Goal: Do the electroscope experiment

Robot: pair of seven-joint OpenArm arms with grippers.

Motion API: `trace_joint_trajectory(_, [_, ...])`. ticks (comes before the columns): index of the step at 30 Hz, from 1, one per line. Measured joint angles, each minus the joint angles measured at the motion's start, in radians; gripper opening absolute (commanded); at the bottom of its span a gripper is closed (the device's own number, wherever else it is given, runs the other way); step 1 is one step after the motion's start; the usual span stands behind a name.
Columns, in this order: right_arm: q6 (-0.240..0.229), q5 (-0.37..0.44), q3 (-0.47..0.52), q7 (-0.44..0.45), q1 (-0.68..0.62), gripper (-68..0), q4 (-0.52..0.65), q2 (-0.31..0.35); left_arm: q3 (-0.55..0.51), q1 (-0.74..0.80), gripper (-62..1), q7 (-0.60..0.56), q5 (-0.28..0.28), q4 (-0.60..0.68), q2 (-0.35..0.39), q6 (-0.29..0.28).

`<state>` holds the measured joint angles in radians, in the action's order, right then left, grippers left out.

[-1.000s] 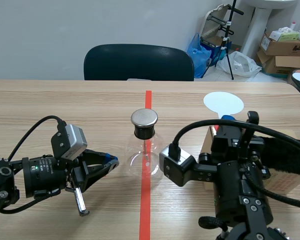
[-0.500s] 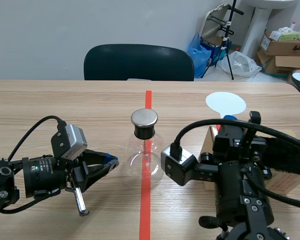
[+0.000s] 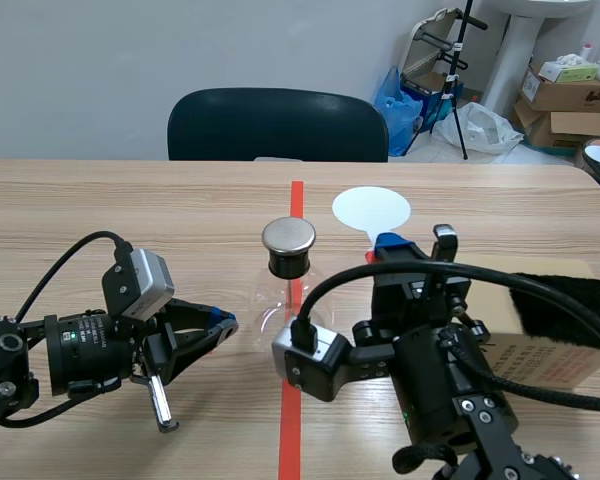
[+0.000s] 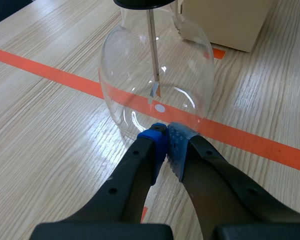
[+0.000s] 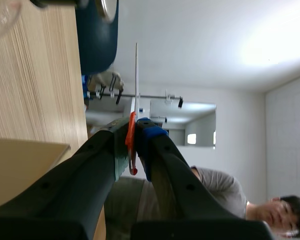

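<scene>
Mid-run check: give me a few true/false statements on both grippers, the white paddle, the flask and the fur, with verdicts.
1. The right gripper is shut on the handle of the white disc paddle. True.
2. The paddle's disc rests on the metal cap of the flask. False: it stands apart, off to one side of the cap.
3. The left gripper is open around the flask. False: its fingers are shut on nothing, tips by the flask's base.
4. The flask stands upright on the tape line. True.
5. The black fur lies on the cardboard box. True.
</scene>
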<state>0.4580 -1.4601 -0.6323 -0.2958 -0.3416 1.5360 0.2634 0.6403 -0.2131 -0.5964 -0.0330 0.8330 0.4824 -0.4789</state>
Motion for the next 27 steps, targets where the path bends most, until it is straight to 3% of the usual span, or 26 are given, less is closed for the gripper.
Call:
trace_joint_trajectory(9, [0.0, 0.0, 0.0, 0.188, 0.0, -66.5, 0.0, 0.0, 0.0, 0.0, -57.7, 0.0, 0.0, 0.0, 0.0, 0.0])
trace_joint_trajectory(17, [0.0, 0.0, 0.0, 0.296, 0.0, -66.5, 0.0, 0.0, 0.0, 0.0, -57.7, 0.0, 0.0, 0.0, 0.0, 0.0])
trace_joint_trajectory(27, [0.0, 0.0, 0.0, 0.306, 0.0, -66.5, 0.0, 0.0, 0.0, 0.0, -57.7, 0.0, 0.0, 0.0, 0.0, 0.0])
